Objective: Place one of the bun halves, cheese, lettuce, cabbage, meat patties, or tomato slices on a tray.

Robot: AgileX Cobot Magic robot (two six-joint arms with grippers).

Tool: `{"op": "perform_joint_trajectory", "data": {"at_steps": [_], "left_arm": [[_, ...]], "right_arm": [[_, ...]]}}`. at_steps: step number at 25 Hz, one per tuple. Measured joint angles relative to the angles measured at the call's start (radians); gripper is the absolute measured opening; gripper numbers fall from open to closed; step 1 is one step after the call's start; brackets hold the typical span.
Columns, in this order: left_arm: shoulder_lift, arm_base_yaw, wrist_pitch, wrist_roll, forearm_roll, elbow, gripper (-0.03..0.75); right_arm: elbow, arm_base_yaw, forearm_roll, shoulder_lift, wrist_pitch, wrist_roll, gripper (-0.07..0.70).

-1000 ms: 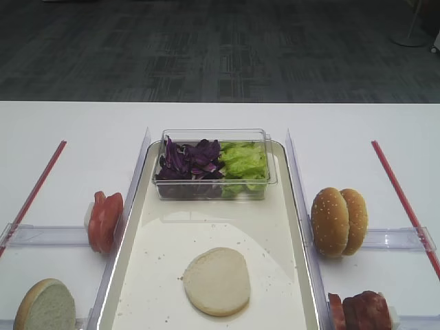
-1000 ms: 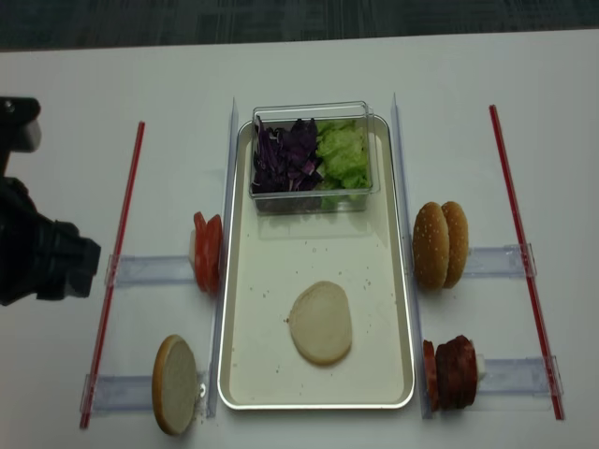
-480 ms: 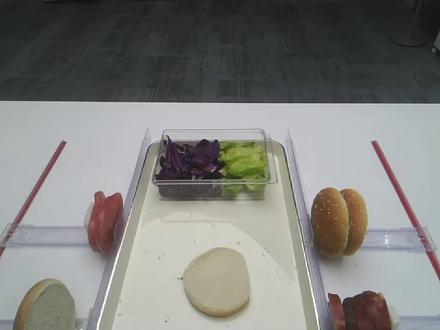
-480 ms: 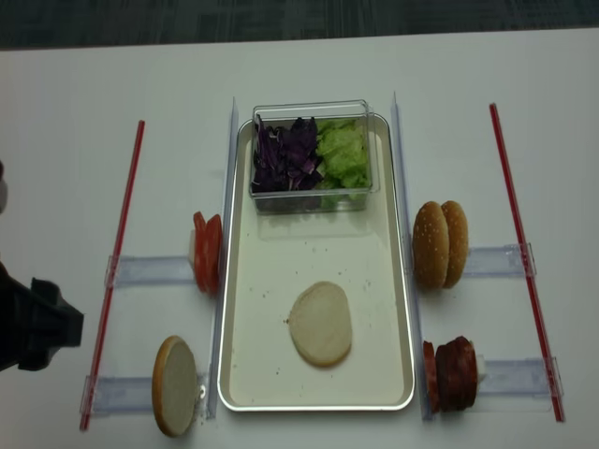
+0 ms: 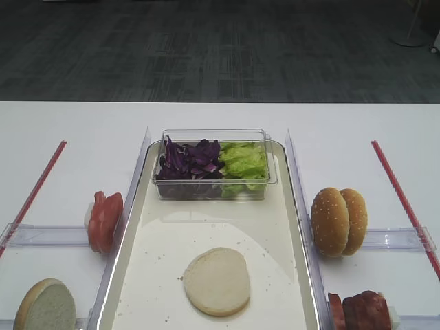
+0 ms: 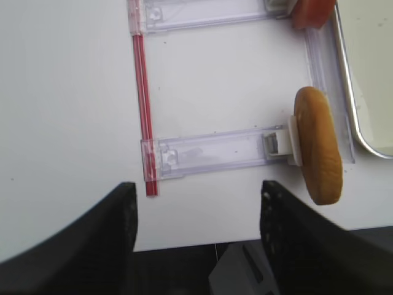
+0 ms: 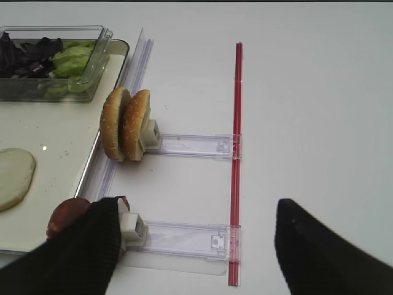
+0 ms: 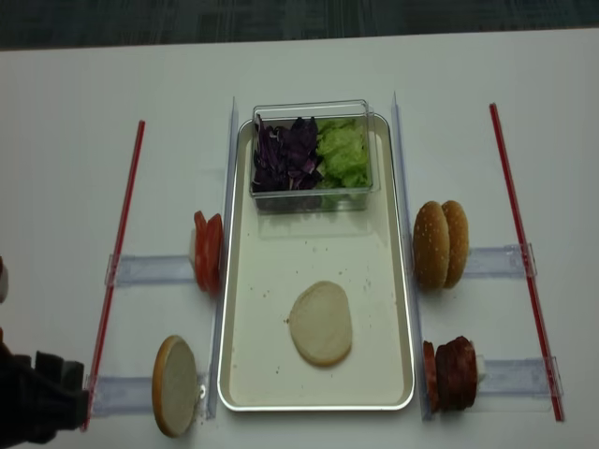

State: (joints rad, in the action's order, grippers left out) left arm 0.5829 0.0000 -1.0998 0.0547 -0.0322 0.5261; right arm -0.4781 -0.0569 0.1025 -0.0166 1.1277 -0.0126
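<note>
A bun half already lies flat, cut face up, on the tray, toward its near end — so one ingredient is in place and any further one would be stacked from here. The landmark for everything else is that tray. Against its far end sits a clear tub holding purple cabbage and green lettuce. Just left of the tray, tomato slices stand on edge in a clear rack; nearer on that side another bun half stands upright at the end of its own rack. Right of the tray stand two sesame bun tops and, nearer, the meat patties.

The left gripper hovers left of the tray with its fingers spread wide and nothing between them; the standing bun half lies off to one side of the gap, not inside it. The right gripper hangs right of the tray, fingers also wide apart and empty, one finger overlapping the patties in its own view.

I judge the bun light, soft and easily dented — best pinched gently across its flat faces near the top edge. Tomato looks wet, slippery and easily bruised; the leaves are limp.
</note>
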Motion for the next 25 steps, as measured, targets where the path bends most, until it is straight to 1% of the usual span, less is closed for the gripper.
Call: {"op": "perform_joint_trajectory", "data": {"at_steps": [4, 10, 12, 16, 20, 25], "left_arm": [[-0.055, 0.0, 0.012, 0.0, 0.0, -0.013, 0.4], [-0.115, 0.0, 0.009, -0.01, 0.0, -0.013, 0.4], [-0.147, 0.0, 0.002, -0.012, 0.0, -0.013, 0.4], [-0.21, 0.0, -0.035, -0.016, 0.0, -0.016, 0.4], [-0.278, 0.0, -0.058, -0.018, 0.0, -0.026, 0.4], [-0.362, 0.0, -0.064, -0.018, 0.0, -0.028, 0.4]], "right_arm": [[0.0, 0.0, 0.0, 0.0, 0.0, 0.0, 0.549], [0.0, 0.0, 0.0, 0.0, 0.0, 0.0, 0.549], [0.0, 0.0, 0.0, 0.0, 0.0, 0.0, 0.549], [0.0, 0.0, 0.0, 0.0, 0.0, 0.0, 0.549], [0.0, 0.0, 0.0, 0.0, 0.0, 0.0, 0.549], [0.0, 0.0, 0.0, 0.0, 0.0, 0.0, 0.549]]}}
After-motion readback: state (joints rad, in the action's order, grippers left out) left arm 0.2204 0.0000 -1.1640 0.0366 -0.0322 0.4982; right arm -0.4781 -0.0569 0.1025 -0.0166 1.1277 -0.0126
